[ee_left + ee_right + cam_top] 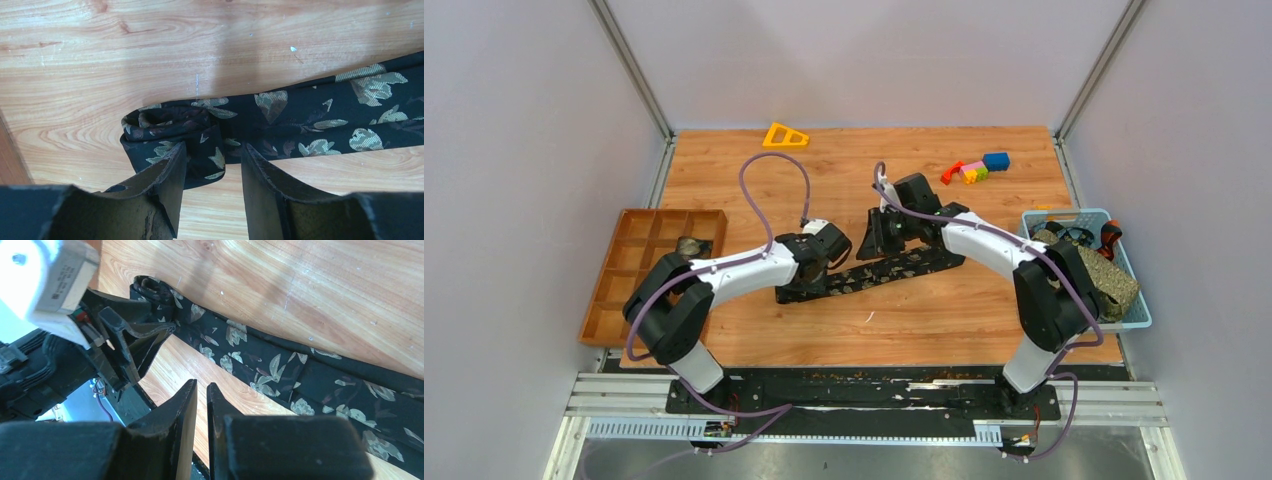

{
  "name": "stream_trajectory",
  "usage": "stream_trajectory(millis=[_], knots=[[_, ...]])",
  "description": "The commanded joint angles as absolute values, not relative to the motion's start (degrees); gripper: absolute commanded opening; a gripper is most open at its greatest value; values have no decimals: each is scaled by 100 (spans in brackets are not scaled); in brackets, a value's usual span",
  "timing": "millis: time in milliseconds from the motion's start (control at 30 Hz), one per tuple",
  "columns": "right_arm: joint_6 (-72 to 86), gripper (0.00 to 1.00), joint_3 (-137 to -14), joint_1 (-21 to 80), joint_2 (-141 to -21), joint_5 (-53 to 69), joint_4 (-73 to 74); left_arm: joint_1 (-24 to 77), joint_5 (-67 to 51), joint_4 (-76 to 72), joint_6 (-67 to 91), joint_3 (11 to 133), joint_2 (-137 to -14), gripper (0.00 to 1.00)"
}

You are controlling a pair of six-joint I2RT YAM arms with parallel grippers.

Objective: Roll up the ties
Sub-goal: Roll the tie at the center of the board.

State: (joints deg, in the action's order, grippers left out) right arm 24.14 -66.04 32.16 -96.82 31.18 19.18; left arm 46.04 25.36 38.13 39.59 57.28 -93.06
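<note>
- Jaws of the left gripper (212,150) stand moderately wide, above the started roll at the narrow end of the black tie (300,120). They clamp nothing.
- Jaws of the right gripper (201,385) are all but closed, a thin slit between them and nothing in it. They hang above the flat stretch of the tie, further along.
- The black tie lies slantwise across the middle of the table (924,320), only a few turns wound at its left end.
- Risk: the loose coil looks springy. If the left fingers (170,175) close off-centre or lift, it will likely unwind.
- Risk: slick fabric on smooth wood may slide instead of turning, so the roll drifts crooked unless the right gripper pins the flat part.
- Risk: the two grippers work near each other, so a careless reach could knock them together.
- Surface: pale varnished wood with plain grey walls around it.
- Around: a compartment tray (609,300) at left, a blue basket (1069,213) at right holding olive-tan ties (1109,280), and a yellow triangle (785,135) and coloured blocks (976,168) at the far edge.
</note>
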Motion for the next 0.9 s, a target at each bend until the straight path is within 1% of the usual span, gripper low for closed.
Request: stream_trajectory(millis=[0,167,433,567,667,767,867], knots=[[2529,14,-6938,3361,-9844,3001,1843,4641,2555,3520,3924,5603,-8882,52],[2581,14,-7141,3495,-9973,2961,1893,4641,2792,3484,3870,5430,-8308,58],[2669,15,-7534,3856,-10233,2842,1969,4641,3140,3493,3647,5107,-7262,61],[2733,15,-7740,4053,-10407,2788,1975,4553,3457,3303,3589,4678,-6561,67],[2779,15,-7950,4212,-10579,2763,1991,4297,3236,2912,3526,4139,-5860,70],[2816,15,-8186,4386,-10783,2683,2035,3892,2675,2655,3555,3585,-5104,75],[2864,16,-8412,4572,-11014,2608,2055,3421,2202,2572,3542,3180,-4656,76]])
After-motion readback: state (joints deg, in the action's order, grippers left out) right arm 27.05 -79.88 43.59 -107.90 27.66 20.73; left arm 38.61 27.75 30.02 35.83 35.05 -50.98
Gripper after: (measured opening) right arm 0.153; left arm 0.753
